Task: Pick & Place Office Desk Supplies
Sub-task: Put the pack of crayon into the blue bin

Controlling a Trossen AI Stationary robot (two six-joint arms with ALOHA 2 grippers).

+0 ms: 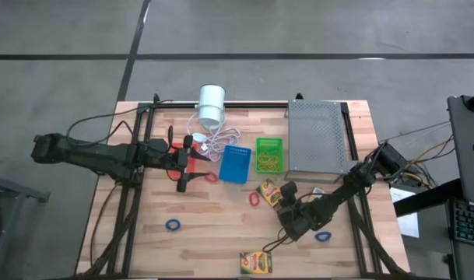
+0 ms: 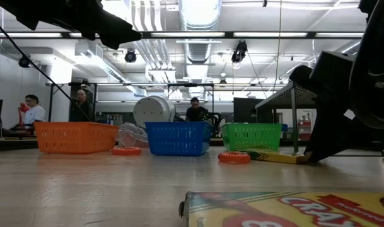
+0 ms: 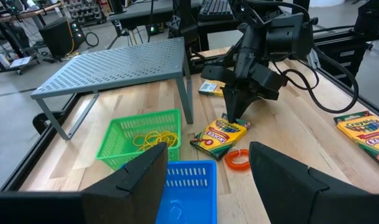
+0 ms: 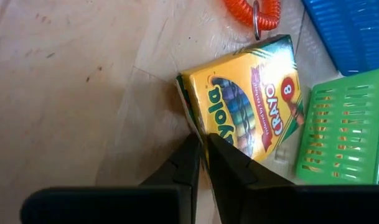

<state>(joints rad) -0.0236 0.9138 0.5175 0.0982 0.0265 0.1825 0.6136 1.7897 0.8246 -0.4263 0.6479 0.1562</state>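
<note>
A yellow-green crayon box point(image 4: 251, 93) lies on the table in front of the green basket point(image 1: 269, 154), and my right gripper point(image 4: 203, 149) is shut on it. The blue basket point(image 1: 235, 163) stands left of the green one. My left gripper point(image 1: 188, 163) hovers open over the red-orange basket point(image 2: 75, 137), holding nothing. A second crayon box point(image 1: 256, 262) lies at the near edge. Red bands point(image 1: 254, 200) point(image 1: 211, 177) and blue bands point(image 1: 173, 225) point(image 1: 323, 236) lie loose on the wood. My right gripper pinches the crayon box's short end edge point(image 4: 195, 127), near one corner, between its two fingers point(image 4: 229, 165). The fingers slant down at it from the table's right and near side. The rest of the box lies on the table.
A grey perforated tray on legs point(image 1: 318, 138) stands at the far right beside the green basket. A white cylinder with a coiled cord point(image 1: 212, 105) sits at the far edge. Bare wood lies at the near left.
</note>
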